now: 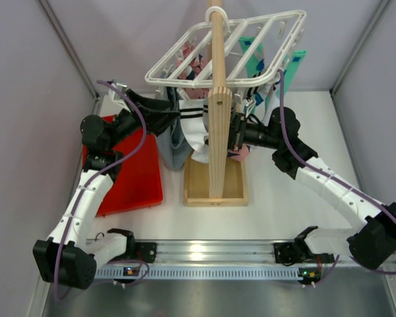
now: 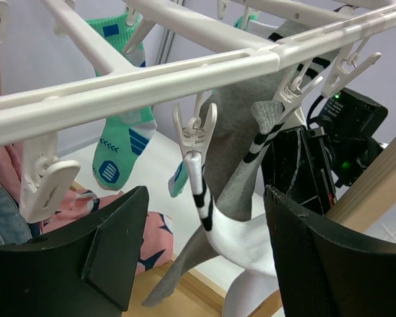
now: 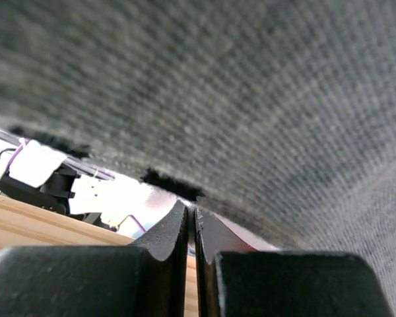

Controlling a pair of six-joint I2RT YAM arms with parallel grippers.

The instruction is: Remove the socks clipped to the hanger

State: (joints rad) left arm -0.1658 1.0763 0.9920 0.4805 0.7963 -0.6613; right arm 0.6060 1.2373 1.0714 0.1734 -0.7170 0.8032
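Note:
The white grid hanger (image 1: 228, 49) hangs on the wooden post, its bar (image 2: 152, 86) crossing the left wrist view. A white sock with black stripes (image 2: 251, 241) dangles from a clip (image 2: 195, 129). My left gripper (image 2: 204, 257) is open, and the sock hangs ahead of its fingertips (image 2: 112, 251) without touching them. Beside it hangs a grey sock (image 2: 241, 145), held by another clip. Farther back hangs a teal sock (image 2: 122, 142). My right gripper (image 3: 191, 214) is shut; grey sock fabric (image 3: 251, 86) lies just over its tips and fills the view. I cannot tell if it pinches the fabric.
The pale wooden post (image 1: 218, 99) rises from a wooden box base (image 1: 214, 191) between the two arms. A red tray (image 1: 138, 178) lies at the left. A pink printed cloth (image 2: 152, 241) and a blue-grey cloth (image 1: 175, 148) also hang under the frame.

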